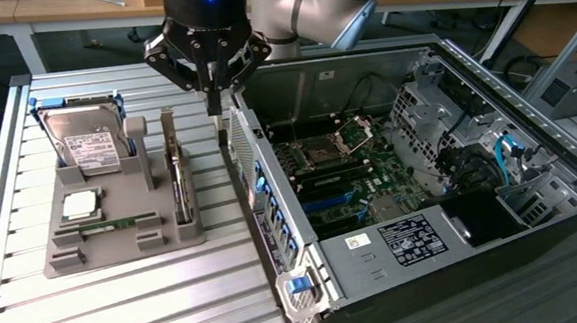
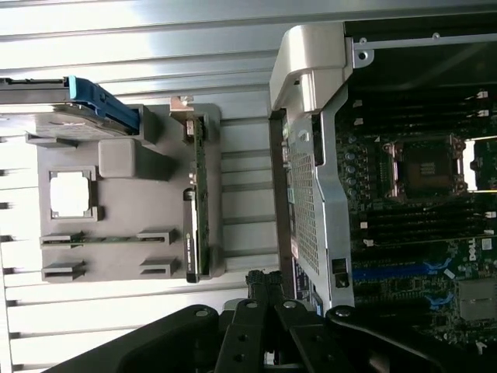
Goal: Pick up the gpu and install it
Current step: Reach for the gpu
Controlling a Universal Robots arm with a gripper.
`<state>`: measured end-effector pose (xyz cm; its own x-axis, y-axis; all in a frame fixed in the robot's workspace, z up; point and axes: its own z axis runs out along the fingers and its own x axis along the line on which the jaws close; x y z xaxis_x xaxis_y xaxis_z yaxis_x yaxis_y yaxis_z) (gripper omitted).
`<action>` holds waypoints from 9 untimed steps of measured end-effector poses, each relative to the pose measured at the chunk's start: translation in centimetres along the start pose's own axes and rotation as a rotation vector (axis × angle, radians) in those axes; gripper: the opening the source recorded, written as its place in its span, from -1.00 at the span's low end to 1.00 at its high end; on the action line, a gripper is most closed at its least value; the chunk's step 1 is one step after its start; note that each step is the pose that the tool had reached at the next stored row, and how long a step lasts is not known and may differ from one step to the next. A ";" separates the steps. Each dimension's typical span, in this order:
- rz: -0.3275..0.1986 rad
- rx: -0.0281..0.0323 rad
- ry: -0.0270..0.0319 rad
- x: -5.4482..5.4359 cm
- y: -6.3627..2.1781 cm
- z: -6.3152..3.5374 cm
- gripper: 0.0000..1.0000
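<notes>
Nearest the camera in the exterior view, bare slats of the metal surface [image 1: 123, 320] can be seen, with the front corner of an open PC case [image 1: 327, 285] parked on the exterior view's right. A bit further back a grey holder [image 1: 116, 241] is laid on the slats, and it's pretty loaded up: a green RAM stick [image 1: 114, 223] is slotted in low, and a CPU [image 1: 80, 203] is seated just behind that. The gpu [image 1: 175, 172] is stood on its long edge in the slot along the holder's case-side edge, untouched, so nothing's been picked up yet. Inside the case the motherboard [image 1: 343, 172] is left exposed. Further on, the pincer [image 1: 216, 114] is hung over the gap between holder and case wall, near the gpu's far end but clear of it, fingers pressed together with nothing pinched. At the holder's far end a hard drive [image 1: 91, 149] is propped upright.
</notes>
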<state>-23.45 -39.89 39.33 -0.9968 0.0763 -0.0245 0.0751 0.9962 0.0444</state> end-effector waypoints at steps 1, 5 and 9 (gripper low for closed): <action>0.000 0.0000 0.0000 0.1 -0.01 0.00 -0.80; 0.000 0.0000 0.0000 0.3 -0.03 -0.01 -0.80; 0.000 0.0000 0.0000 0.6 -0.05 -0.02 -0.80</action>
<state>-24.07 -39.89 39.33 -0.9968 0.0762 -0.0244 0.0751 0.9962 0.0444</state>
